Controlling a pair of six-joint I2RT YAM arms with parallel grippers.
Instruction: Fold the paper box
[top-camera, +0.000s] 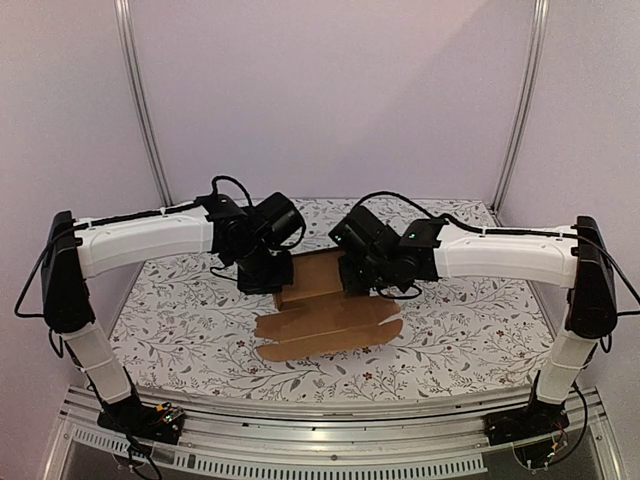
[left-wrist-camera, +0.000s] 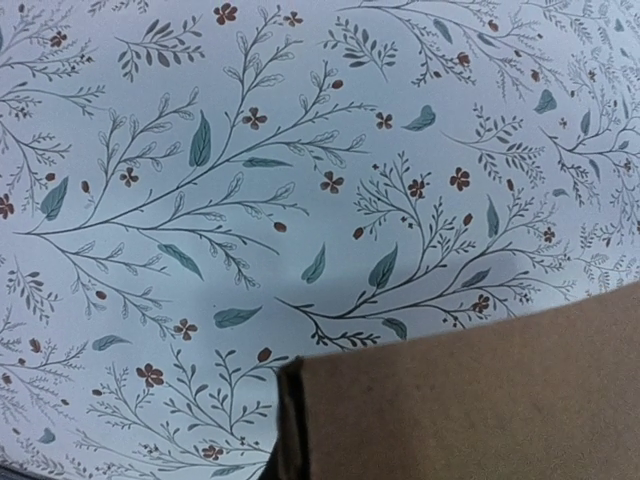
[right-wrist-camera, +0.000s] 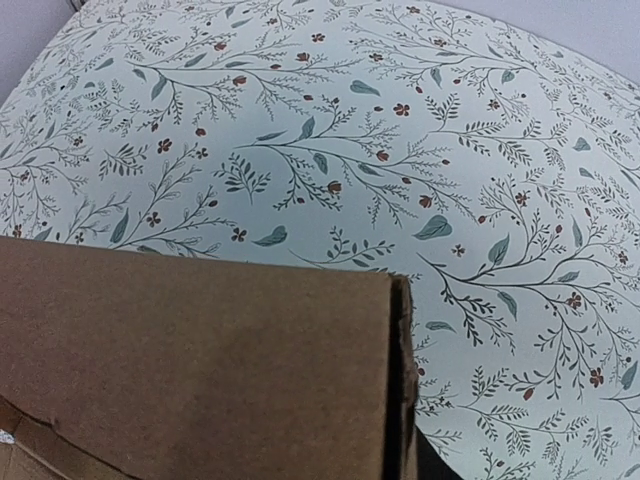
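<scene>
Cardboard box (right-wrist-camera: 190, 360) fills a lower corner of both wrist views, half-folded on the floral table (top-camera: 450, 320) between both grippers. Left gripper (top-camera: 262, 268) is closed, right gripper (top-camera: 365, 272) I can't tell. If either slips, the raised panel could spring flat again.

A robot test cell in a lab: plain pale lilac wall panels (top-camera: 330, 90) joined by grey metal posts (top-camera: 143, 100) enclose a table under a white floral-printed cloth (top-camera: 180, 300), filling the frame's centre.

Both grippers' fingertips (and the paper box (top-camera: 325, 310) far edge) behind wrists
</scene>
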